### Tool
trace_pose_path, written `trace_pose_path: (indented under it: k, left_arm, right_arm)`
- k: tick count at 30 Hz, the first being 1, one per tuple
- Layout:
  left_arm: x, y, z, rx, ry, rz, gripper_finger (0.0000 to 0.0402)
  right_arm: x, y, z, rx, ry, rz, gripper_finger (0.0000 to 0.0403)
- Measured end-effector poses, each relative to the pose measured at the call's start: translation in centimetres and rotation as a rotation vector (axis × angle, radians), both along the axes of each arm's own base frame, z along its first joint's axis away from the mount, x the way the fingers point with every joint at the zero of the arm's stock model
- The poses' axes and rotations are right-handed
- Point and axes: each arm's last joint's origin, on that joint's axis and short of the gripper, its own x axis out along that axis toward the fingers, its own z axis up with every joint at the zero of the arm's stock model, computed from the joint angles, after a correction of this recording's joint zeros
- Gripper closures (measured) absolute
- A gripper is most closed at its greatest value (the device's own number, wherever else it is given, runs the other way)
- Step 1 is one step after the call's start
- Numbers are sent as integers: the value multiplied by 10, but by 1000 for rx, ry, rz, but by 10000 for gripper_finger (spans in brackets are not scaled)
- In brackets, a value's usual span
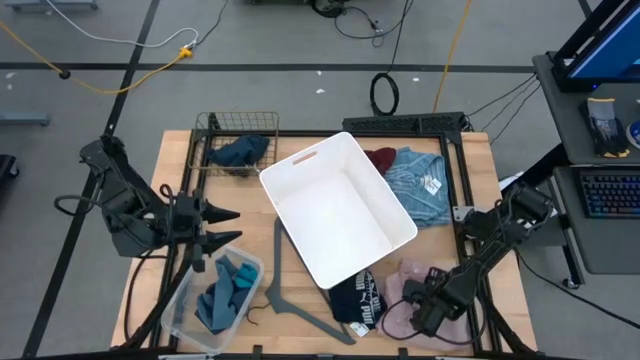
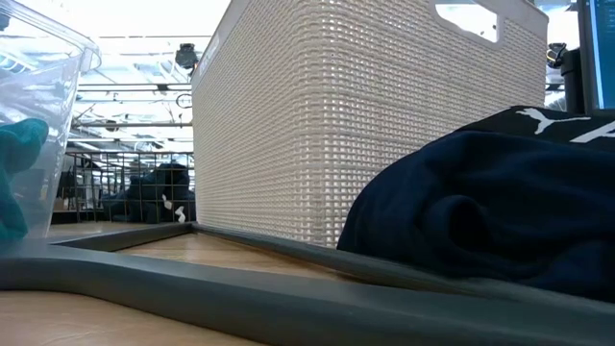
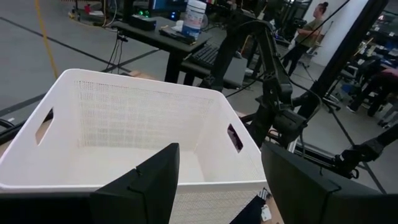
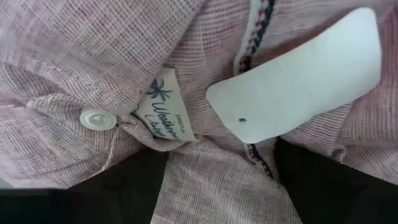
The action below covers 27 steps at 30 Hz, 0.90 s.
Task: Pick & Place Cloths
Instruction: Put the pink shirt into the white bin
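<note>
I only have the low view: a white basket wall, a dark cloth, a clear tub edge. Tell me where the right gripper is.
Observer: The right gripper is down over the pink shirt at the table's near right corner, fingers open and spread across the collar label.
Operator: Report the left arm.
Observer: The left gripper hangs open at the table's left side, pointing toward the white basket, holding nothing.
Operator: Say what's in the basket.
Observer: No cloth shows inside; its white floor is bare from above.
Operator: Tell me what lies behind it.
Observer: A light-blue shirt with a white tag lies beside a maroon cloth.
</note>
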Motion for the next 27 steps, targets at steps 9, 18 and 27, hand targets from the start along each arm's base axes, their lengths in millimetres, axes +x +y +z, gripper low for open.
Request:
trace_pose_path:
  k: [9, 18, 27]
  left_arm:
    - [0, 0, 0, -13, -2, 2, 169]
    - [0, 1, 0, -4, -8, 26, 170]
    - [0, 1, 0, -7, -9, 27, 170]
  right_arm:
    - [-2, -3, -3, 28, 49, -69, 184]
    - [-2, -2, -4, 32, 50, -129, 332]
    - [-2, -3, -3, 8, 39, -149, 380]
